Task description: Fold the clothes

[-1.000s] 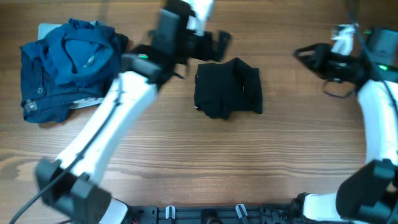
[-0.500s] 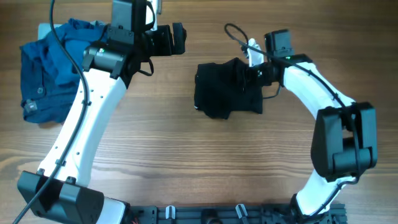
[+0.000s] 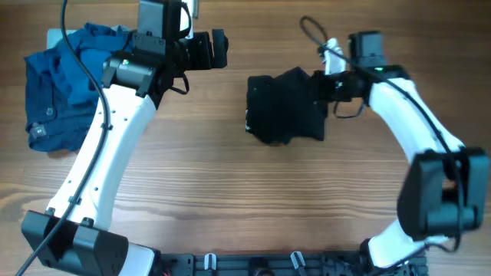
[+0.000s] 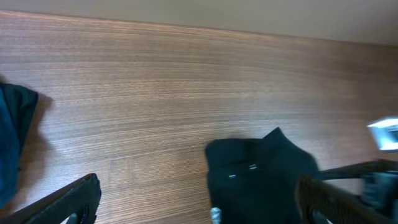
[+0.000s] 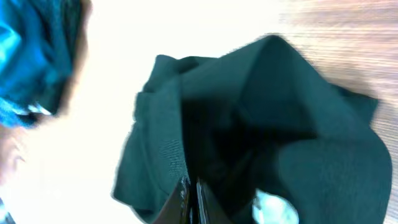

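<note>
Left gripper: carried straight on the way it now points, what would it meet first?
Probably the black garment: in the left wrist view it lies ahead between the open left gripper's fingers. Depth is unclear; overhead its line skirts the garment's far edge, so bare table could come first.

Tally at the table (image 3: 230,199): one, wood-grained. Arms: two, white with black joints, the left arm (image 3: 107,153) and the right arm (image 3: 414,115). Grippers: two, one per arm, the left gripper (image 3: 219,49) and the right gripper (image 3: 317,86). Black garment (image 3: 284,115): one, bunched, at the right gripper's fingertips and out ahead of the left gripper's fingers. Blue heap (image 3: 65,84): one, back behind the left gripper's wrist; the number of pieces inside it cannot be made out.
</note>
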